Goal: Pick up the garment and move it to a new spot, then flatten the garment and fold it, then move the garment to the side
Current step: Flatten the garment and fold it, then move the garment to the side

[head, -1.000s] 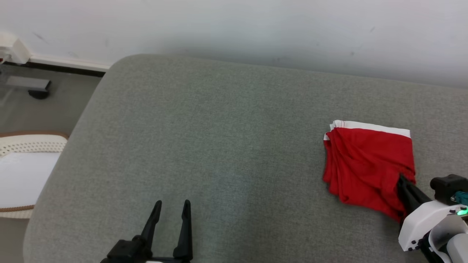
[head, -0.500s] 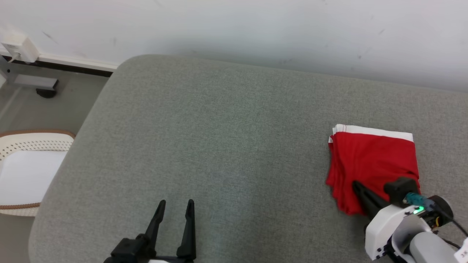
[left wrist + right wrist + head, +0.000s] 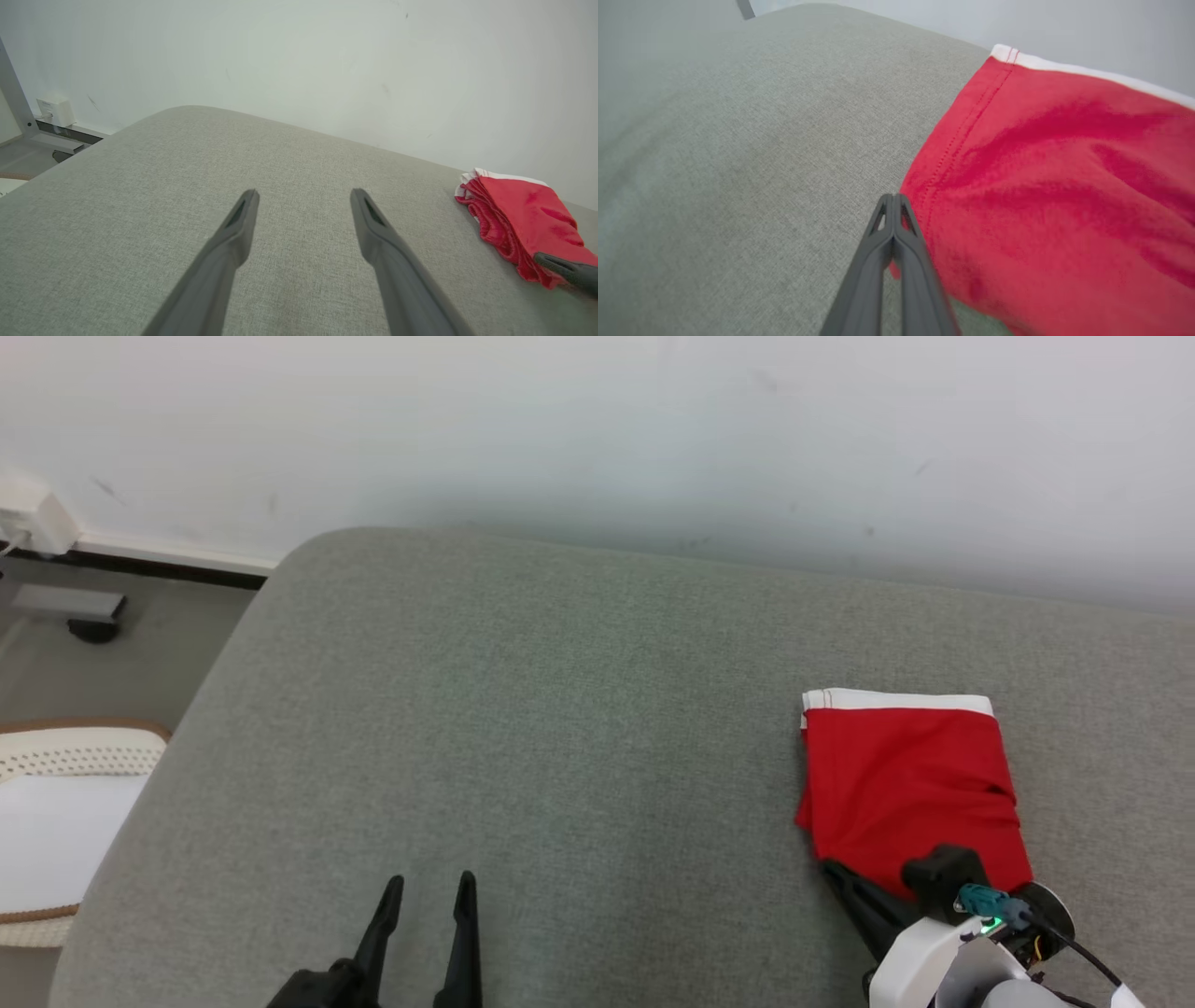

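The garment (image 3: 906,784) is a red piece with a white band along its far edge, lying folded on the right of the grey cushion (image 3: 523,728). My right gripper (image 3: 829,870) is shut, its tips resting against the garment's near left corner. In the right wrist view the pressed-together fingers (image 3: 893,205) lie along the red hem of the garment (image 3: 1055,186), with no cloth visibly between them. My left gripper (image 3: 428,885) stands open over bare cushion at the near edge, far left of the garment. In the left wrist view that gripper (image 3: 303,193) has nothing between its fingers, with the garment (image 3: 523,219) to the right.
A white wall (image 3: 597,429) runs behind the cushion. The cushion's rounded left edge drops to the floor, where a white perforated basket (image 3: 56,775), a grey frame foot (image 3: 75,607) and a white wall box (image 3: 28,518) sit.
The head camera has shifted. My shut right gripper has swept from the garment's near right corner to its near left corner, and the cloth lies smoother. The left gripper stays open.
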`<state>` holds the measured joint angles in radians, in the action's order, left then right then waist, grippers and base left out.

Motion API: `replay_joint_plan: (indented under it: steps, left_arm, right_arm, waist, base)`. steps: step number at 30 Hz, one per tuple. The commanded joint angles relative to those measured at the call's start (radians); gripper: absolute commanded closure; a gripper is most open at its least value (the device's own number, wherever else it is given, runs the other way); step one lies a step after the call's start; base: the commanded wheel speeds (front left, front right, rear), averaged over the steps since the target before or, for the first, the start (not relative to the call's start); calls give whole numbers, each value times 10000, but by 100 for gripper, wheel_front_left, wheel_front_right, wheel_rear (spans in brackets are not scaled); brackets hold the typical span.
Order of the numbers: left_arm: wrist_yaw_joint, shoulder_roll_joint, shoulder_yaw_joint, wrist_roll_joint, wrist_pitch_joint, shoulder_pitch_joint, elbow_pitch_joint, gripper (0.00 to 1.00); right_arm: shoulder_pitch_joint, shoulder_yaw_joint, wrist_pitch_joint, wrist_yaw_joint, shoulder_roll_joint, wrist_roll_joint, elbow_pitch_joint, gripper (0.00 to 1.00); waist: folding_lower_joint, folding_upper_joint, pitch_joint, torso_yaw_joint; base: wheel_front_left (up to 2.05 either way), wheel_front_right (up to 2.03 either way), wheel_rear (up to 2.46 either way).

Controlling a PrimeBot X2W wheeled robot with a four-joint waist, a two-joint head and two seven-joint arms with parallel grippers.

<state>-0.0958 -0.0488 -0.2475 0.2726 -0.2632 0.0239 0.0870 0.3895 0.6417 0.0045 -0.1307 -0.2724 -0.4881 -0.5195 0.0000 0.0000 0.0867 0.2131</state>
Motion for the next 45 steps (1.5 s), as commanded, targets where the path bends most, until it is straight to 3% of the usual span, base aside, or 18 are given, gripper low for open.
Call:
replay_joint_plan:
  steps: [1, 5, 8, 10, 12, 17, 29, 38, 45]
  left_arm:
    - [37, -39, 49, -82, -12, 98, 11, 0]
    - [120, -41, 239, -194, -12, 285, 11, 0]
    - [161, -41, 392, -295, -12, 415, 25, 0]
    - [221, -41, 466, -359, -12, 512, 50, 0]
    - [272, -41, 517, -430, -12, 591, 97, 0]
    - [357, -39, 632, -465, -12, 744, 192, 0]
    - [687, -41, 617, -827, -12, 1003, 590, 0]
    - [874, -41, 640, -923, -12, 1228, 662, 0]
    - [912, -41, 647, -867, -12, 1173, 631, 0]
  right_arm:
    - [-154, -68, -134, 5, 36, -94, 53, 100]
    - [-488, -491, -670, 5, 56, -238, 315, 100]
    - [-866, -1079, -1119, 5, -63, -96, 519, 64]
    - [-1185, -1548, -1372, 5, -91, 23, 624, 51]
    - [-1499, -2042, -1638, 5, -150, 200, 762, 0]
    - [-2303, -3366, -2294, 7, -307, 691, 1239, 0]
    - [-4054, -5910, -2693, 7, 376, 1716, 2263, 0]
    - [-4862, -6784, -2692, 7, 1074, 2013, 2613, 0]
    - [-4930, -6795, -2693, 7, 1209, 2122, 2660, 0]
  waist:
    - [0, 0, -202, -215]
    - [0, 0, -489, -597]
    - [0, 0, -693, -896]
    - [0, 0, -814, -1078]
    - [0, 0, -908, -1233]
    - [0, 0, -1067, -1518]
    - [0, 0, -1328, -1568]
    - [0, 0, -1452, -1406]
    - [0, 0, -1460, -1383]
  base:
    - [0, 0, 0]
    - [0, 0, 0]
    - [0, 0, 0]
    - [0, 0, 0]
    - [0, 0, 0]
    - [0, 0, 0]
    - [0, 0, 0]
    - [0, 0, 0]
    - [0, 0, 0]
